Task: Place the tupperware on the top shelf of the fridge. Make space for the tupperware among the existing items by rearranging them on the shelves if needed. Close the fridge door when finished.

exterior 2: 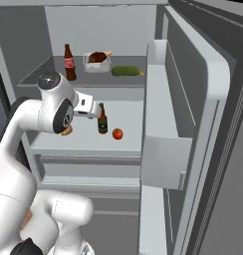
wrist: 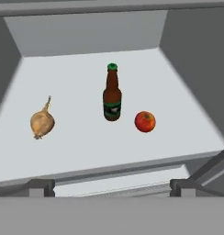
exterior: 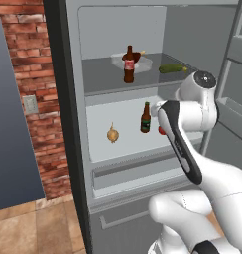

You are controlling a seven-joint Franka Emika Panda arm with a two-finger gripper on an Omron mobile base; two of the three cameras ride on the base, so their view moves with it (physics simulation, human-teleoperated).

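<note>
Fridge (exterior: 68,99) open, door (exterior 2: 193,124) swung wide to the right with grey bins on its inner face. Tupperware (exterior 2: 97,62) on the darker top shelf (exterior: 100,79), toward the back, brown drumstick-shaped food inside; seen also in the left base view (exterior: 138,60) partly behind the cola bottle. Cola bottle (exterior: 129,65) upright near the front of that shelf, left of the tupperware, red label with white script too small to read. Cucumber (exterior 2: 127,71) lying flat just right of the tupperware, apart from it. On the brighter lower shelf (wrist: 77,151): beer bottle (wrist: 112,93) upright at centre, green cap, dark label with a pale mark, wording not legible; apple (wrist: 145,121) just beside it on the right, not touching; onion (wrist: 42,122) well apart to the left. Gripper (exterior 2: 93,110) held in front of the lower shelf, near the beer bottle, holding nothing; finger tips at the bottom corners of the hand view, spread wide apart.
</note>
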